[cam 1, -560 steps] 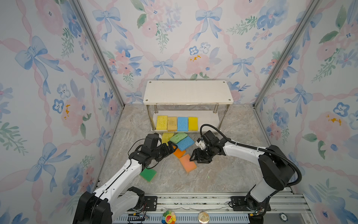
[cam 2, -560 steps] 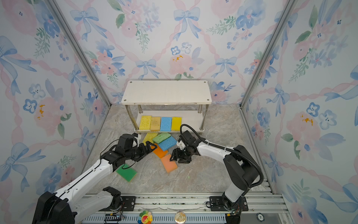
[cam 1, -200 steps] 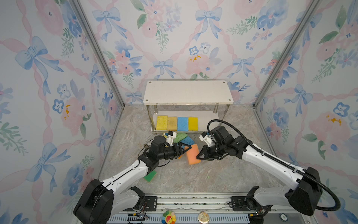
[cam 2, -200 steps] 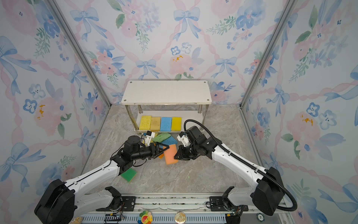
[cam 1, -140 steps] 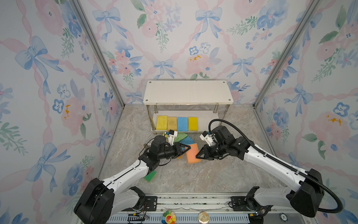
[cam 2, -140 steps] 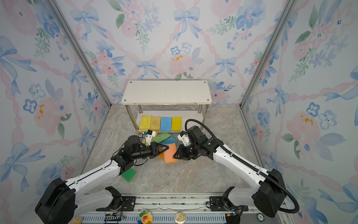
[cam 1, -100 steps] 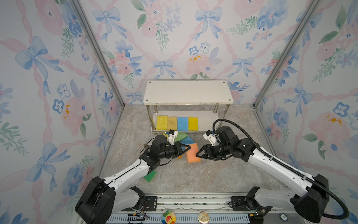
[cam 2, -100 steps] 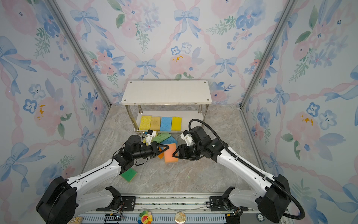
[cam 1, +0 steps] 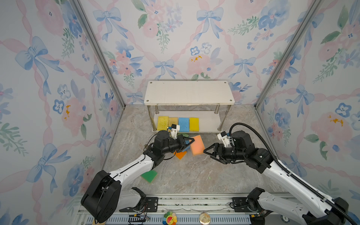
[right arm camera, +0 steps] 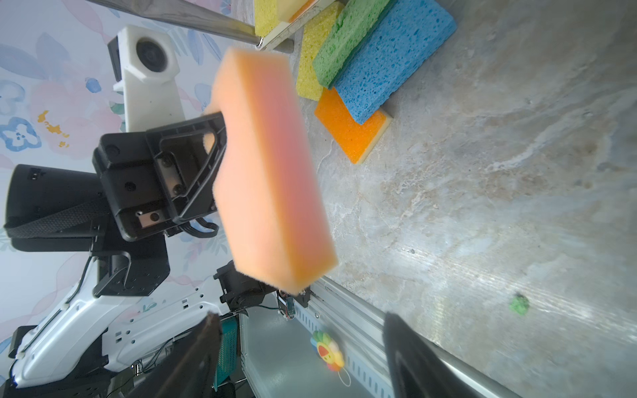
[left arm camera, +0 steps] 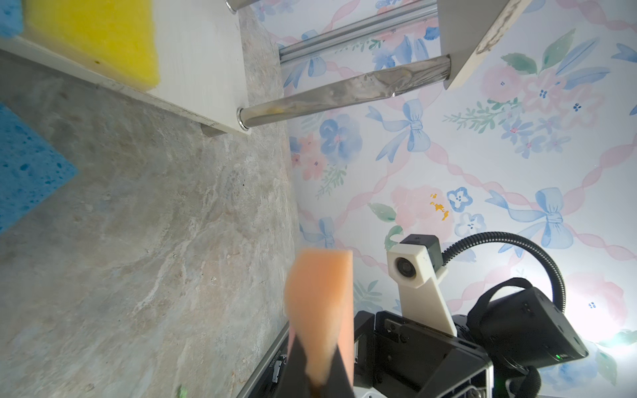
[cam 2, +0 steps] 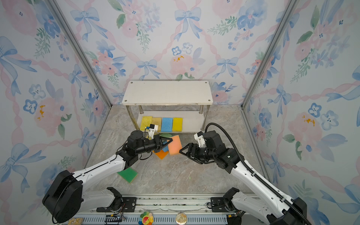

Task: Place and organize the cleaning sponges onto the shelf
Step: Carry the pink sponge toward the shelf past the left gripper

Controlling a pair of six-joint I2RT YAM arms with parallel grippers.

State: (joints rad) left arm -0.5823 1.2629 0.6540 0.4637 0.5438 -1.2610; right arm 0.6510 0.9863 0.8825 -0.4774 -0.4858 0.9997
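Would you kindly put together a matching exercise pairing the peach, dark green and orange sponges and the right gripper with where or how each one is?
Column one:
1. peach sponge
2. dark green sponge
3. orange sponge
4. right gripper

Column two:
A. open, holding nothing
B. on the floor, partly under a blue sponge
C. pinched in the left gripper, off the floor
D. flat on the floor, touching no other sponge

Pairs: 1-C, 2-D, 3-B, 4-A.

Bow-and-flower wallpaper point(cam 1: 175, 39) lines the booth around a marbled tabletop point(cam 1: 194, 175); a rainbow flower charm point(cam 1: 169, 218) (beside a round tan disc point(cam 1: 204, 217)) sits on the front metal rail point(cam 1: 224, 220).
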